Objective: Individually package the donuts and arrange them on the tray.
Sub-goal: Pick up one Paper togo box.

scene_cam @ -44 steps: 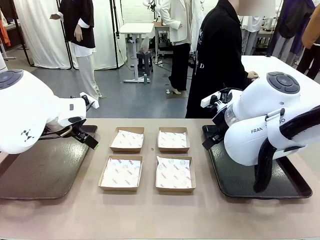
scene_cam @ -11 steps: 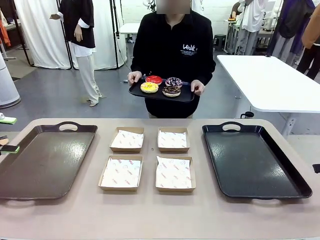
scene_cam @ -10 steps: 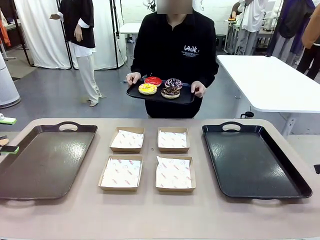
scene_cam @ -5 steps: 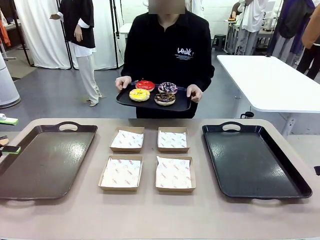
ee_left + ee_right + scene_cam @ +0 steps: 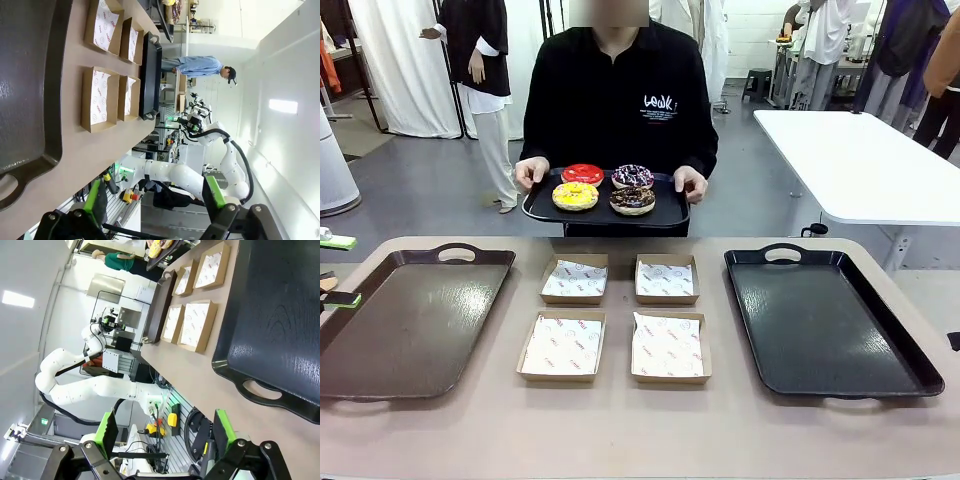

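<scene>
A person at the far side holds a small black tray [image 5: 606, 219] just above the table's far edge. On it lie the donuts: a glossy red one [image 5: 582, 174], a dark one with white-purple sprinkles [image 5: 633, 176], a yellow one [image 5: 575, 195] and a chocolate one [image 5: 632, 200]. My left gripper [image 5: 332, 270] shows at the left edge, open, beside the brown tray [image 5: 410, 320]. In its wrist view the left gripper [image 5: 155, 197] holds nothing. My right gripper [image 5: 165, 429] is open with nothing in it, off the near end of the black tray [image 5: 280, 315].
Several paper-lined cardboard boxes [image 5: 562, 345] sit in a two-by-two block mid-table between the brown tray and the large black tray [image 5: 830, 320]. A white table [image 5: 860, 160] stands behind on the right. Other people stand farther off.
The person has stepped up to the table and lowered the donut tray, drifting to picture left. Both arms, earlier over the trays, are now drawn back to the sides.
</scene>
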Available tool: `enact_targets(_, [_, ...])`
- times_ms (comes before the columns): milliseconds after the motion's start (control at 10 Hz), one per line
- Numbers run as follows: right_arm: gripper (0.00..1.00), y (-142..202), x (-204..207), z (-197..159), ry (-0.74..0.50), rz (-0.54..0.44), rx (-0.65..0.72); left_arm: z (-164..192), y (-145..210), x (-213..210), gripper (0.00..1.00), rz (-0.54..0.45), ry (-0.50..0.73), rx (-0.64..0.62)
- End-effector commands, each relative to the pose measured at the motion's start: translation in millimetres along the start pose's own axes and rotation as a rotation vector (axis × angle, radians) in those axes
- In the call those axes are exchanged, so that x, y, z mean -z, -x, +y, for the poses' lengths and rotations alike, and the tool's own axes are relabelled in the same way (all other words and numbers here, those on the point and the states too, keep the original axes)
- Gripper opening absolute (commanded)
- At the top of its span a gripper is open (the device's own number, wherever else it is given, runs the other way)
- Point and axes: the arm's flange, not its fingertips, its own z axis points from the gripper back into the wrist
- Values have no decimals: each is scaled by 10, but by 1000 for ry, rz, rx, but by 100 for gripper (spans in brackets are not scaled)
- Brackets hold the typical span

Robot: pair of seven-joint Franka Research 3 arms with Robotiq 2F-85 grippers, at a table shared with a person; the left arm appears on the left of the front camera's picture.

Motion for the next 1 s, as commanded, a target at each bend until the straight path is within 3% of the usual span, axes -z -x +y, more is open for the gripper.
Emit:
enact_targets(0, [100,-22,-13,-3,-12,-18,-5,-13,8,-19,100,-2,11,6])
enact_targets(900, [100,-22,-13,-3,-12,-18,-5,-13,8,-19,100,-2,11,6])
